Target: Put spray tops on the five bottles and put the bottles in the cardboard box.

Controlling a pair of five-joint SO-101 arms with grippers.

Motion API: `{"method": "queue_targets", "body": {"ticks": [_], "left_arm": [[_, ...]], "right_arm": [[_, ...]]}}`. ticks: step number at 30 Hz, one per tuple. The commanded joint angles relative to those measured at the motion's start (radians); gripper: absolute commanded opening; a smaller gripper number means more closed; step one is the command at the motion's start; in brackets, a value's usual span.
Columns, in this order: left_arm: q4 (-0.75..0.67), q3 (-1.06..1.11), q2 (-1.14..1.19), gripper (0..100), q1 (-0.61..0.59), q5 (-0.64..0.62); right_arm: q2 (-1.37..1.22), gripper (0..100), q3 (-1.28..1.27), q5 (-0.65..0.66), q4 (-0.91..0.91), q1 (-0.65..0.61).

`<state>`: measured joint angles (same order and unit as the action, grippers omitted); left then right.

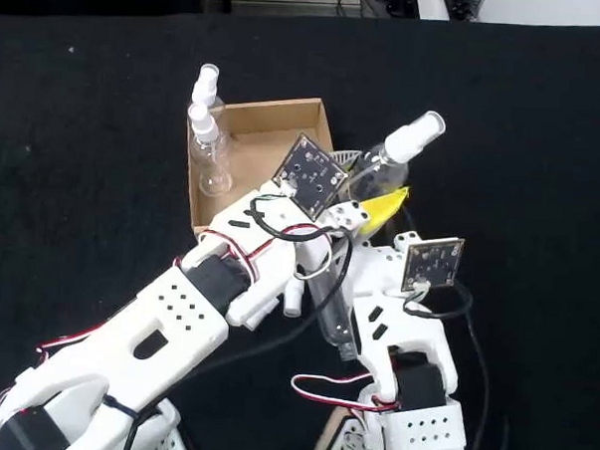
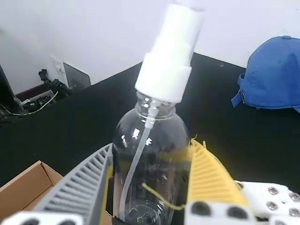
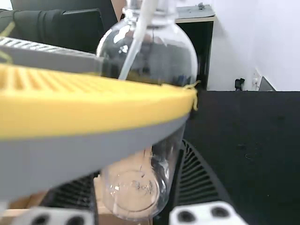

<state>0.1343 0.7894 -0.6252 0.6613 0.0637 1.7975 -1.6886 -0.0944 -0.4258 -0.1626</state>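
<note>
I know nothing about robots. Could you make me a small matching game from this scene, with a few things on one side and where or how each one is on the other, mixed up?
Things:
1. cardboard box
2. left gripper
3. blue cap
4. spray top

Place or state:
A. lying on the black table
B. shut on a clear bottle
C. sitting on the held bottle's neck
D. holding two topped bottles

Pairs: 1-D, 2-B, 3-A, 4-C
</note>
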Motion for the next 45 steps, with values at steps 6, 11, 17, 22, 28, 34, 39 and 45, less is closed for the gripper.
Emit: {"method": "queue_targets", "body": {"ticks": [6, 11, 17, 22, 28, 34, 39, 45], "left_arm": [[-0.012, -0.061, -0.057, 25, 0.013, 0.006], [-0.020, -0.073, -0.057, 24, 0.013, 0.015], [-0.020, -0.116, -0.032, 21, 0.018, 0.015], [-0.020, -0.127, 0.038, 21, 0.019, 0.015], [-0.020, -0.142, 0.043, 21, 0.019, 0.015], [-0.015, -0.131, -0.008, 4, 0.015, 0.015], [-0.018, -0.108, -0.021, 3, 0.013, 0.015], [-0.018, -0.097, -0.021, 3, 0.012, 0.014]], "right_arm": [[0.048, 1.1, 0.004, 0.002, 0.000, -0.020], [0.048, 1.1, 0.004, 0.002, 0.002, -0.020], [0.048, 1.1, 0.004, 0.002, 0.005, -0.020], [0.048, 1.1, 0.004, 0.002, 0.005, -0.020], [0.048, 1.1, 0.004, 0.002, 0.000, -0.020], [0.048, 1.1, 0.004, 0.002, 0.000, -0.020], [0.048, 1.2, 0.012, 0.002, 0.000, -0.015], [0.048, 11.9, 0.018, 0.087, -0.003, -0.034]]}}
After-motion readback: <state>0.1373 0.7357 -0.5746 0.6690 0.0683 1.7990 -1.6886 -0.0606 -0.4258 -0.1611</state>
